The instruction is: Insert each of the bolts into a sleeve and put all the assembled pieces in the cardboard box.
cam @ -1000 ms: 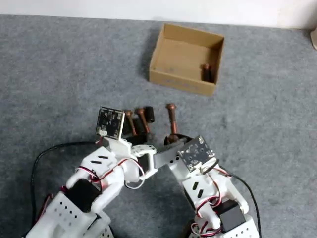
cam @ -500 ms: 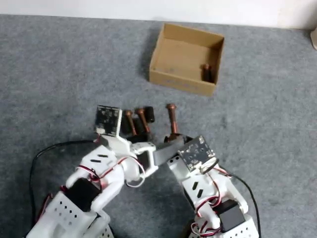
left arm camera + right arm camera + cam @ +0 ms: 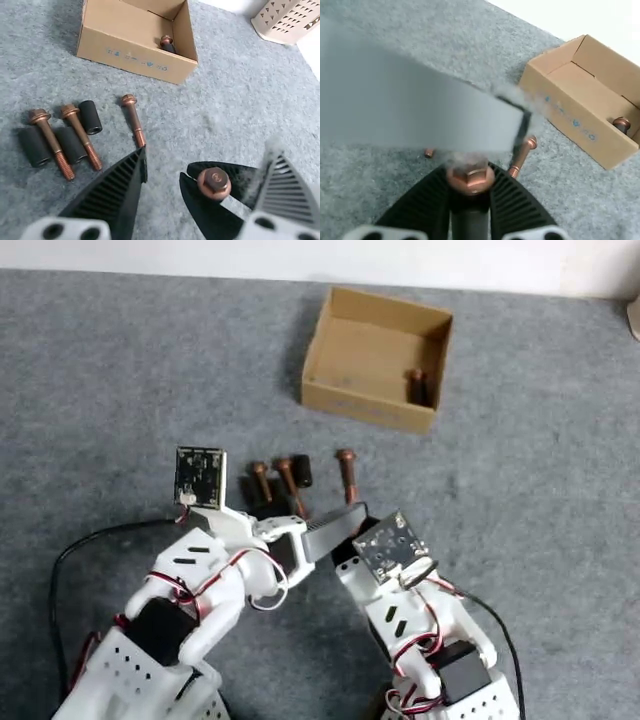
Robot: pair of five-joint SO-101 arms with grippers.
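High view shows that the left arm has swung its wrist out to the side in the last second. The right arm has hardly moved, and the lone bolt (image 3: 346, 475) on the carpet is still easy to see. It looks like the left arm is done helping and is backing off. If so, the joined piece may be ready to go to the cardboard box (image 3: 365, 405), where one finished piece (image 3: 417, 387) already sits in a corner. The left gripper (image 3: 207, 155) is wide apart and holds nothing, with one finger on each side of the right gripper (image 3: 469, 172). The right gripper is pressed tight on a bolt in a sleeve (image 3: 470, 181), and the copper head pokes up between its black fingers. Two more bolts (image 3: 50, 142) and three sleeves (image 3: 90, 116) lie near the lone bolt, well apart from the box, and they are not joined yet.
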